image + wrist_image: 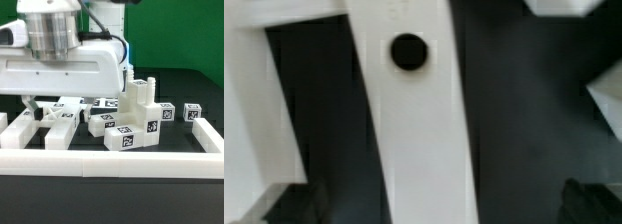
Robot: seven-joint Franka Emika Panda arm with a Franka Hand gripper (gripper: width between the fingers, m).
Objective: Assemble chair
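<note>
Table black; chair parts inside white rail; green wall behind.

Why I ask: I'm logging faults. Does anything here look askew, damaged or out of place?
Nothing stands out. The chair parts lie scattered but look whole inside the border rail, with one tall piece standing upright. The blurred wrist view shows a white slat with a dark hole and other white parts at the edges.

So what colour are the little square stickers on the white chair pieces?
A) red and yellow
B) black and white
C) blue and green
B: the square tags printed on the chair parts are black-and-white patterns, with no other colours.
</note>
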